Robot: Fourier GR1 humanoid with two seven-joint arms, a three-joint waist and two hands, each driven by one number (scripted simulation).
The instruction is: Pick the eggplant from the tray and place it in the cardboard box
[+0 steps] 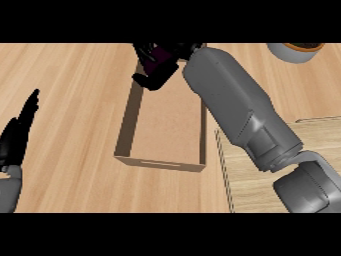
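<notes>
The wooden counter (62, 90) fills the head view, pale planks running away from the viewer; over it the right forearm (236, 107) slants up from the lower right corner toward the top middle, its grey sleeve crossing the right wall of the cardboard box (162, 127); the box lies open in the middle of the counter, long sides running away from the viewer, its brown floor bare where it shows; the wooden tray (328, 145) sits at the right, just beside the box, partly hidden under the forearm; the left hand (16, 135) rests near the left edge, black fingers straight, pressed together and pointing up, touching nothing; the right hand (160, 62) hangs over the far end of the box, its black fingers curled round the eggplant (158, 64); of the eggplant only a dark purple patch shows between the fingers, above the box's far end; a grey bowl (295, 51) with dark contents stands at the top right edge, well apart from the hand.
</notes>
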